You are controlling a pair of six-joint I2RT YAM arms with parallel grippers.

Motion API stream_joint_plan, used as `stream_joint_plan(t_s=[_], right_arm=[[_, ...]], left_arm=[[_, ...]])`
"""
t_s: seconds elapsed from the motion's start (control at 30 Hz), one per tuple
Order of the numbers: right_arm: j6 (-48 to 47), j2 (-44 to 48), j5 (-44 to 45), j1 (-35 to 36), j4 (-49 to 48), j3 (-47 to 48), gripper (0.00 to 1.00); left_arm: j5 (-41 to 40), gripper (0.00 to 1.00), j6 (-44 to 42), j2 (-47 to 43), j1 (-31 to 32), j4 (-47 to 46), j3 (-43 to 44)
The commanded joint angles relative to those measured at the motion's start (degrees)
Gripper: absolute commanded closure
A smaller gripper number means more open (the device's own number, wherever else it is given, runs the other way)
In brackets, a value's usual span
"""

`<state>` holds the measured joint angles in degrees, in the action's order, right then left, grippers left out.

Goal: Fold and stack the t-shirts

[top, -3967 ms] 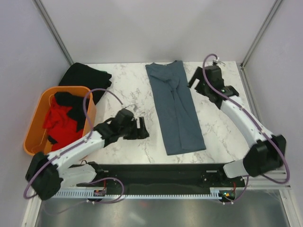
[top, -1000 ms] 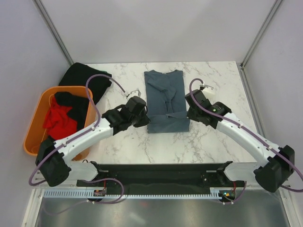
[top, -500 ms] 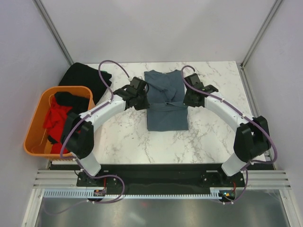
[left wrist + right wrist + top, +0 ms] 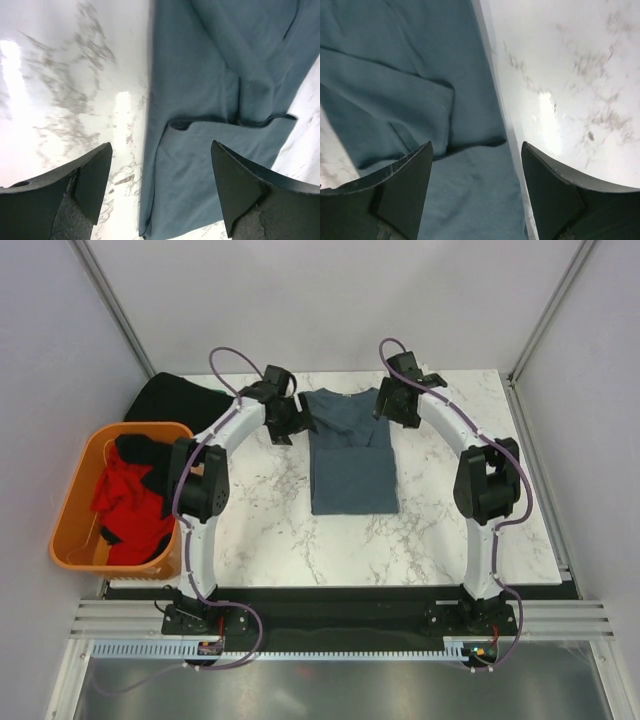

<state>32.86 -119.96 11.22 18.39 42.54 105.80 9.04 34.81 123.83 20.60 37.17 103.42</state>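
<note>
The slate blue-grey t-shirt [image 4: 350,465] lies folded on the marble table, its near third doubled over the middle. It shows in the left wrist view [image 4: 220,80] and the right wrist view [image 4: 390,75]. My left gripper [image 4: 290,422] is open and empty above the shirt's far left edge; its fingers [image 4: 90,175] straddle that edge. My right gripper [image 4: 388,412] is open and empty above the far right edge, with fingers [image 4: 555,190] straddling it. A black t-shirt [image 4: 178,400] lies at the back left. A red t-shirt [image 4: 125,502] lies in the basket.
An orange plastic basket [image 4: 140,427] stands at the left edge, holding the red shirt and black cloth [image 4: 150,455]. Bare marble table [image 4: 450,530] lies near and to the right of the folded shirt. Metal frame posts rise at both back corners.
The long blue-grey shirt has been folded, its near end brought up over the middle. Both arms opened, letting go, then swept to the far end.
</note>
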Motion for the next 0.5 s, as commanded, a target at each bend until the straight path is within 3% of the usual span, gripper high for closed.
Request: stream_joint_plan(t_s=[0.0,0.1,0.17,0.33,0.47], right_arm=[[-2.89,5.50,-1.38,-0.73,6.50,9.52,0.21],[-2.98,14.71,-4.26,-0.73,2.56,-0.30,0.21],[-2.45,19.74,-6.12,-0.64,-1.30,-11.89,0.21],[0.09,35.65,-15.49,-0.64,-10.62,-39.54,0.26],[1.68,43.05,-20.96,-0.64,-19.23,-53.57,0.29]], left_arm=[[3.09,0.13,-2.99,-5.51,-1.62,7.39,6.72],[1.95,0.13,-1.94,-14.21,-1.09,6.25,-0.82],[1.77,0.14,-1.15,-20.52,-0.04,4.33,-9.14],[2.39,0.15,1.66,-32.32,3.04,-5.86,-27.89],[3.53,0.17,5.17,-39.36,6.63,-14.74,-43.43]])
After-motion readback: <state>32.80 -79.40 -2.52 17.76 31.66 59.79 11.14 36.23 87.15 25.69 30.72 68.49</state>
